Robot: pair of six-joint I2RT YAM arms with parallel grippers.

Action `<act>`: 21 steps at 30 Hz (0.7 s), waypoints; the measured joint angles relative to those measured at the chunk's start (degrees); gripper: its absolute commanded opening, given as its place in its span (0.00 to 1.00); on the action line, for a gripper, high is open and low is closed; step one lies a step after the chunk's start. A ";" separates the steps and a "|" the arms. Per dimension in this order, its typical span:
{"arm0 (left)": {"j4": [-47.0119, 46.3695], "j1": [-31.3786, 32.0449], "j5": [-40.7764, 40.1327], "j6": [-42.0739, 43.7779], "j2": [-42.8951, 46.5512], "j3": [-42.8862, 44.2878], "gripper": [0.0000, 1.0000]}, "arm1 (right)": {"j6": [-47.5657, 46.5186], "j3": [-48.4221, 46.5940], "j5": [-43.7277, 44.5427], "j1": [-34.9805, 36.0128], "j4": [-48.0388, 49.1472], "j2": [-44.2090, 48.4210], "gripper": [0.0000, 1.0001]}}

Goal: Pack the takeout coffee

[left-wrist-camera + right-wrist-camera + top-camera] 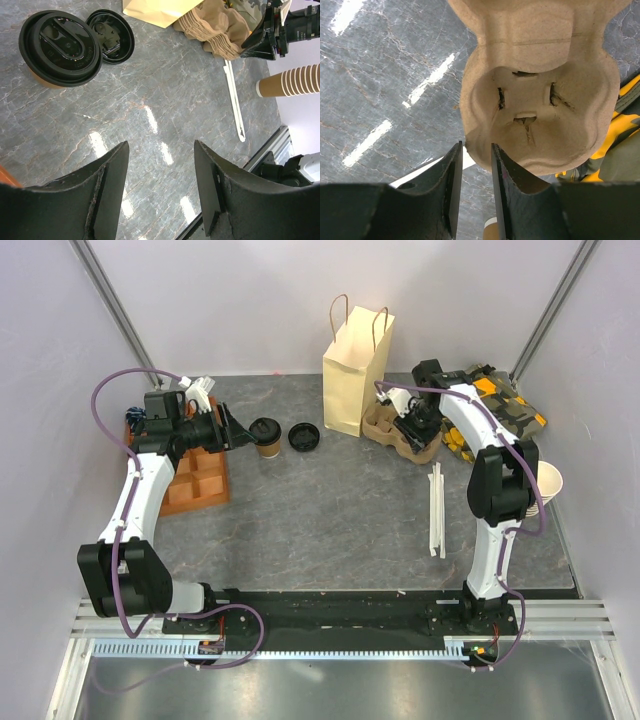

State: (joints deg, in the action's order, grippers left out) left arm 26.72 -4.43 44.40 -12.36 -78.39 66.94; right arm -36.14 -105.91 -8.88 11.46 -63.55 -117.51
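Observation:
The takeout coffee (265,436), a small brown cup with a black lid, stands upright on the grey table; the left wrist view shows it (60,47) at top left. My left gripper (228,428) hovers just left of it, open, with only bare table between its fingers (161,145). The tan paper bag (357,370) stands upright at the back. My right gripper (408,430) is at the pulp cup carrier (388,424). In the right wrist view its narrowed jaws (475,146) straddle the rim of the carrier (535,100), with a gap still showing.
A loose black lid (303,436) lies right of the coffee. An orange tray (200,480) sits at the left. White straws (437,510) lie near the right arm, a stack of paper cups (545,485) at the right edge, and a yellow patterned pouch (505,410) behind.

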 measured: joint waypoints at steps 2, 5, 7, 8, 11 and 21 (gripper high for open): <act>0.00 0.00 -0.35 0.00 0.00 0.00 0.62 | -0.02 0.00 0.00 -0.24 0.13 -0.26 0.36; 0.09 0.00 -0.59 0.00 0.00 0.00 0.62 | -0.11 0.00 0.00 -0.46 0.11 -0.59 0.32; 0.20 0.00 -0.72 0.00 0.00 0.00 0.62 | -0.13 0.00 -0.02 -0.46 0.11 -0.61 0.27; 0.20 0.00 -0.74 0.00 0.00 0.00 0.62 | -0.17 0.00 0.00 -0.50 0.09 -0.61 0.23; 0.20 0.00 -0.76 0.00 0.00 0.00 0.62 | -0.24 0.00 -0.07 -0.48 0.11 -0.61 0.14; 0.20 0.00 -0.79 0.00 0.00 0.00 0.62 | -0.55 -0.33 -0.17 -0.57 0.11 -0.61 0.00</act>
State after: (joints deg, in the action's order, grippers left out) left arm 26.92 -4.43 43.62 -12.36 -78.39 66.94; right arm -36.69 -106.24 -9.06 10.90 -63.44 -118.13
